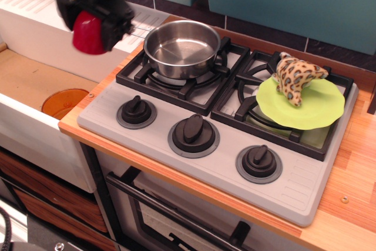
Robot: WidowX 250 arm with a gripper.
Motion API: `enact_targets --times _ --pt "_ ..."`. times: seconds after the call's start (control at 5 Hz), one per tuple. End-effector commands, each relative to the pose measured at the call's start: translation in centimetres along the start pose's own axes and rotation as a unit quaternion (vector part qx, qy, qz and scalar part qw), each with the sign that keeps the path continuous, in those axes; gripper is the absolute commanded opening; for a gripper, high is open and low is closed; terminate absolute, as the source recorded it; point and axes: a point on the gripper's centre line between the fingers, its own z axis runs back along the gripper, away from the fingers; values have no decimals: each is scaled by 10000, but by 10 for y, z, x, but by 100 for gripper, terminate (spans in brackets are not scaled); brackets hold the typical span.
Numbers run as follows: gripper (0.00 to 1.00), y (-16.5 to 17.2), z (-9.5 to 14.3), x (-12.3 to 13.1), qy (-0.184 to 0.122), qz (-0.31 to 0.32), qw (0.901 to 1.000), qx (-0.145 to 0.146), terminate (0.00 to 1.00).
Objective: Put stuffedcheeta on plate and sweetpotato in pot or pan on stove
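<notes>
Observation.image: tool (94, 27) grips sweetpotato (88, 32).

arm: black, boxy, motion-blurred | tool (94, 24): black, blocky | cables: dark loop at top

I'm looking into a toy kitchen: a grey stove (205, 145) with knobs, an oven door (176, 216) below, a sink (41, 83) at the counter's left edge.

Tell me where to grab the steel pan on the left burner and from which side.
Best bet is the pan rim nearest the knobs, from straight above, one finger inside and one outside the low straight wall. The bowl is empty and open on top. The thin wire handle at its left is mostly hidden behind the pincer, which holds the red sweetpotato.
</notes>
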Motion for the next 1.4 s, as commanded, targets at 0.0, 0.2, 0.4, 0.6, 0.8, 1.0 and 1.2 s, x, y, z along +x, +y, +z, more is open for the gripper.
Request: enact_targets --times 0.0,0.2,0.4,0.6,0.8,1.0,1.2 --pt "0 -26 20 47 -390 110 9990 201 0" --pt "0 -41 17 62 -466 70 9986 219 0" --pt "0 -51 15 76 -497 12 9985 237 0" --pt "0 -56 10 84 -532 -119 9984 177 0" --pt "100 -58 5 86 -613 -188 9978 157 0" --pt "100 -59 4 85 -634 -202 9977 157 0" --pt "100 -61 8 82 -603 -192 9978 193 0"
